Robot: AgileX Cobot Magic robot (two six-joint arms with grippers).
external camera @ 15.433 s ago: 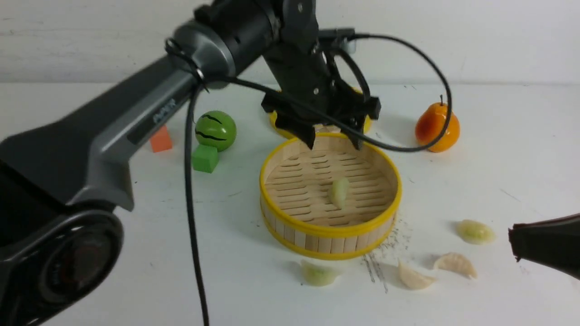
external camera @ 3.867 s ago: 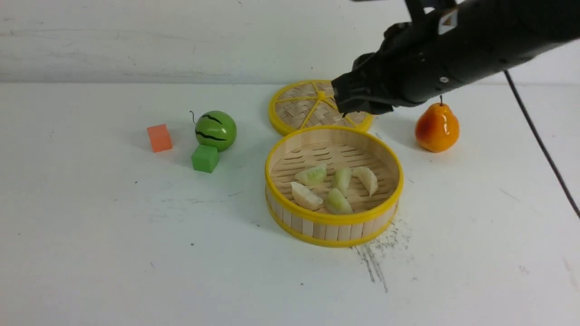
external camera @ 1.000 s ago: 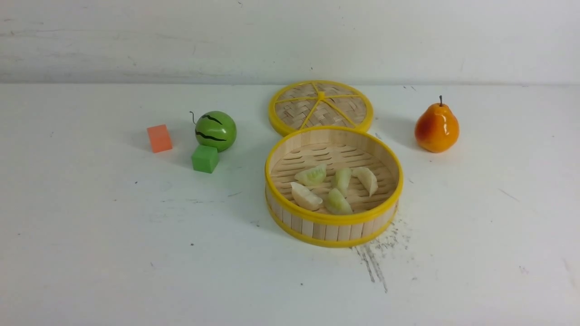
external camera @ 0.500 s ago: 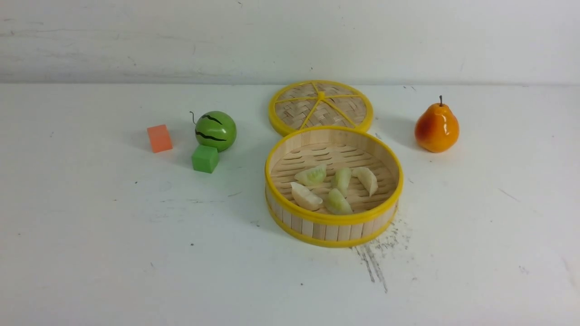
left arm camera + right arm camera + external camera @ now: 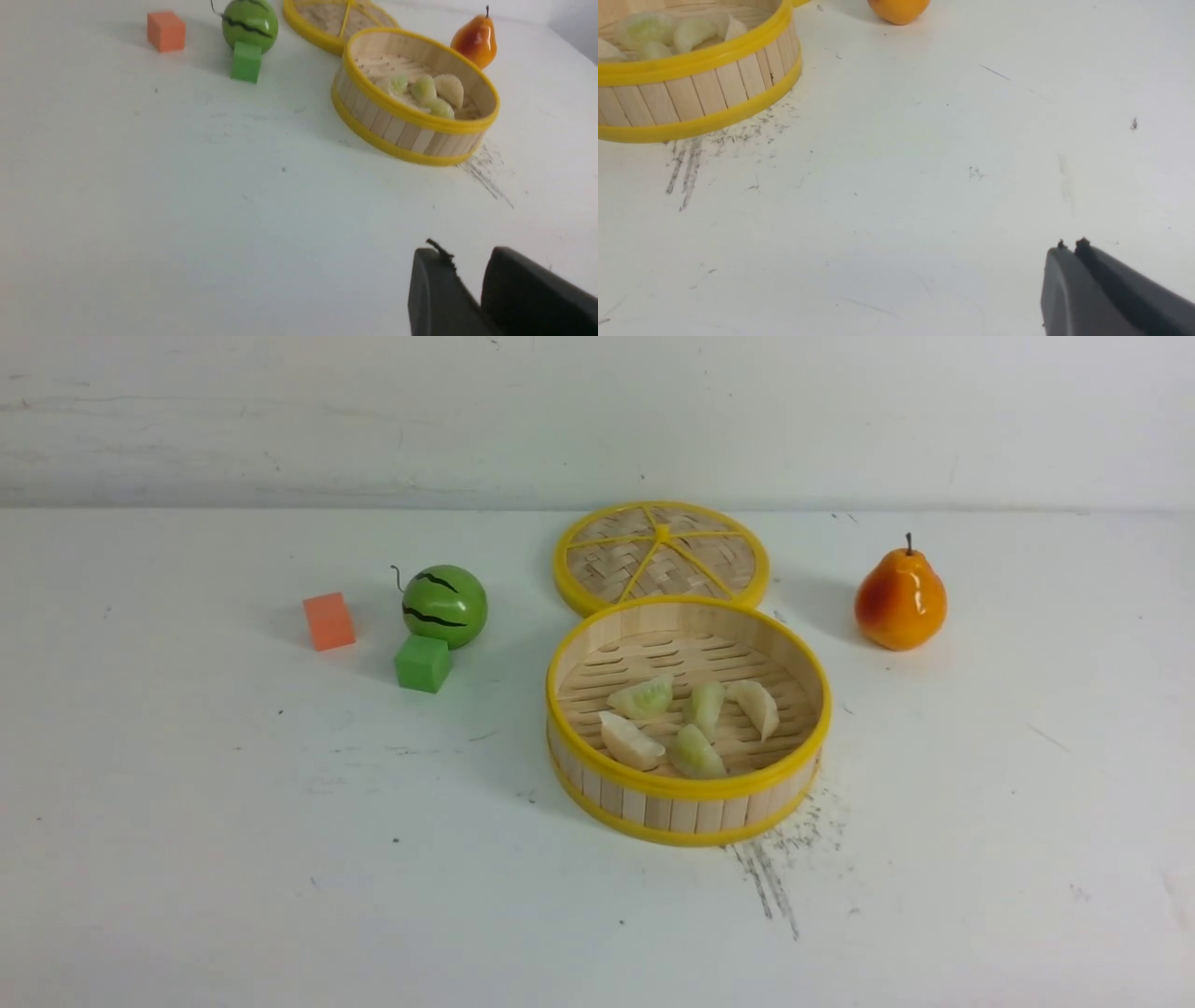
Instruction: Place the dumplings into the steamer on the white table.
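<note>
Five dumplings (image 5: pixel 689 726) are being carried inside the steamer (image 5: pixel 688 793), clustered on its slatted floor toward the near wall; several are touching one another. The steamer is standing upright on the white desk (image 5: pixel 233 859), roughly at its middle, with dark scratch marks (image 5: pixel 775 882) lying just beside its near right edge. The woven lid (image 5: pixel 661 556) is lying flat directly behind the steamer, its rim partly covered by the steamer's far rim. A toy pear (image 5: pixel 900 595) is standing upright to the right, well apart from the steamer. To the left, a toy watermelon (image 5: pixel 444 605) is being touched by a green cube (image 5: pixel 422 662) placed just in front of it; an orange cube (image 5: pixel 328 621) is sitting further left, apart.

Neither arm is being shown in the front view. In the left wrist view, the left pincer (image 5: pixel 465 275) is being held high over bare desk with its fingers slightly apart, nothing between them. In the right wrist view, the right pincer (image 5: pixel 1070 246) is being held with its fingers pressed together, empty, well away from the steamer, to its front right.
</note>
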